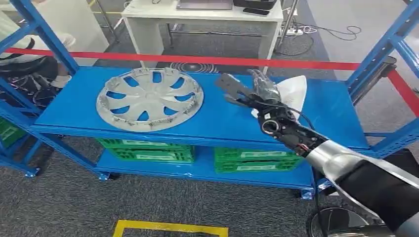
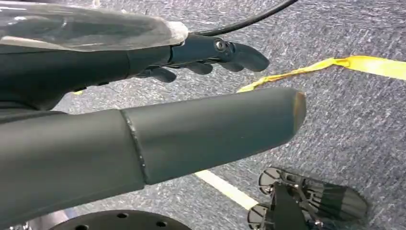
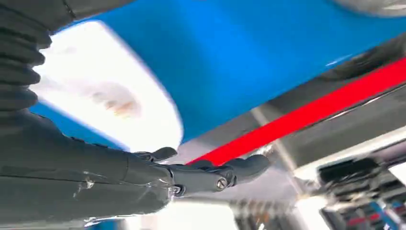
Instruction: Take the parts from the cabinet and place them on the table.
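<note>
- So, working from the left end of the blue shelf [image 1: 74, 111]: the grey wheel cover [image 1: 149, 98] lies flat on its top deck, toward the left half, between the front edge and the back edge, nearer the middle than the left corner. Nothing touches it.
- My left hand [image 2: 210, 52] hangs at my side over grey carpet with yellow floor tape [image 2: 306, 69] below it; its fingers are lightly curled and apart, with nothing in them, so I read it as released and idle.
- Under the top deck, green crates [image 1: 148, 150] sit on the lower shelf, side by side along the front edge.
- Right of the middle, my right hand [image 1: 252, 94] reaches over the top deck with its fingers stretched out and spread, holding nothing.
- Just to the right of that hand, toward the back edge of the right half, lies a white part [image 1: 294, 91]. In the right wrist view it is a bright blur close beside the hand; I cannot tell whether any finger touches it.
- I judge the step in hand to be the reach for the first part, with no grasp made yet.
- Next I would need to bring the fingers down around the white part, close on it firmly, then lift it over the shelf's edge without snagging the red tape [image 1: 316, 63] stretched behind.
</note>
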Robot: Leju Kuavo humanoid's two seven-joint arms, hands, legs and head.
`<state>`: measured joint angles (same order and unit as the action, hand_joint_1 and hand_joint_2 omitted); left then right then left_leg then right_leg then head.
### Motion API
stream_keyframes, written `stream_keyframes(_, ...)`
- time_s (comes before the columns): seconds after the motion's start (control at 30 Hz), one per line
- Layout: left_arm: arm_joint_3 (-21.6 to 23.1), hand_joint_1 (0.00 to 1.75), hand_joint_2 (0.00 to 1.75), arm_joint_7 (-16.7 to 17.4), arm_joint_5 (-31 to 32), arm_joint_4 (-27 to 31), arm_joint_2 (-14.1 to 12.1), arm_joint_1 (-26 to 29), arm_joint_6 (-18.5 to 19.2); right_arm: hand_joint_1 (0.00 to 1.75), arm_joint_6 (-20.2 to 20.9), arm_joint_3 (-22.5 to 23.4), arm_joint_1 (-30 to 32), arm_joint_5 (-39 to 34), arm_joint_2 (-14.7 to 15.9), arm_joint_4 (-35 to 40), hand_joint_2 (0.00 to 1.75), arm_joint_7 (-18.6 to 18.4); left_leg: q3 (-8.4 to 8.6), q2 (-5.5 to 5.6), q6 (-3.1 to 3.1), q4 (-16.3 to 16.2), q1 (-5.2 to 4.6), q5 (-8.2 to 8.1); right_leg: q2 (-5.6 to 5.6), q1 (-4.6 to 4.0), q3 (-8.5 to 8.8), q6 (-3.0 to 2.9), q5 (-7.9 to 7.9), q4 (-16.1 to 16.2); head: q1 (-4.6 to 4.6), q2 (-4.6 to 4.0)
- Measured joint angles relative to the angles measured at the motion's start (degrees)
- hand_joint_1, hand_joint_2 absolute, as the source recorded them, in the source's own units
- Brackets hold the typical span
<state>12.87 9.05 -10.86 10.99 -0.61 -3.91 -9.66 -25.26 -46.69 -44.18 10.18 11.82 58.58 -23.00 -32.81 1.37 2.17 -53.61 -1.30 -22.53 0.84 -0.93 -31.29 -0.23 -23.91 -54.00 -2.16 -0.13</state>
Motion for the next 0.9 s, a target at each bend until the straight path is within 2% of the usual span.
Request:
stream_keyframes(0.13, 0.8, 0.00, 0.00, -0.2, -0.5, 0.0, 0.0, 0.0, 0.0, 0.00, 6.5, 0.0, 2.4, 8.0, 0.1, 4.0, 1.75, -7.7, 0.00, 0.00, -0.02, 0.0, 0.00, -0.01, 0.01, 0.00, 0.00, 0.00, 0.00, 0.0, 0.04, 0.00)
stream_keyframes(0.23, 1.2, 0.00, 0.00, -0.2, -1.0, 0.0, -0.1, 0.0, -0.1, 0.00, 9.8, -0.1, 3.7, 12.3, 0.1, 6.2, 1.75, -13.2, -0.02, 0.01, -0.02, 0.0, 0.00, -0.01, -0.01, 0.00, 0.00, 0.01, -0.01, 0.0, 0.04, 0.00)
stream_keyframes(0.3, 1.3, 0.00, 0.00, -0.2, -1.1, 0.0, -0.1, 0.0, -0.1, 0.00, 11.0, -0.1, 4.2, 13.7, 0.1, 7.1, 1.75, -15.3, -0.01, 0.01, -0.02, 0.0, 0.00, -0.01, 0.00, 0.00, 0.00, 0.01, -0.01, 0.0, 0.04, 0.00)
stream_keyframes(0.5, 2.3, 0.00, 0.00, 0.0, -1.2, 0.0, -0.2, 0.0, -0.1, 0.00, 14.5, 0.4, 5.5, 18.3, 0.1, 9.1, 1.75, -16.1, -0.01, 0.02, -0.02, 0.0, 0.00, -0.02, -0.02, 0.00, 0.01, 0.01, -0.02, 0.0, 0.04, 0.00)
stream_keyframes(0.6, 2.5, 0.00, 0.00, 0.0, -1.5, 0.0, -0.3, 0.0, -0.1, 0.00, 18.2, 1.9, 6.9, 23.2, -0.3, 9.8, 1.75, -16.1, -0.02, 0.03, -0.03, 0.0, 0.00, -0.02, -0.03, 0.00, 0.02, 0.01, -0.02, 0.0, 0.04, 0.00)
stream_keyframes(0.9, 3.2, 0.00, 0.00, 0.0, -2.4, 0.0, -0.3, 0.0, -0.1, 0.00, 23.4, 8.1, 11.0, 33.4, -2.2, 12.3, 1.75, -16.2, -0.02, 0.02, -0.03, 0.0, 0.00, -0.02, -0.03, 0.00, 0.02, 0.01, -0.02, 0.0, 0.09, 0.00)
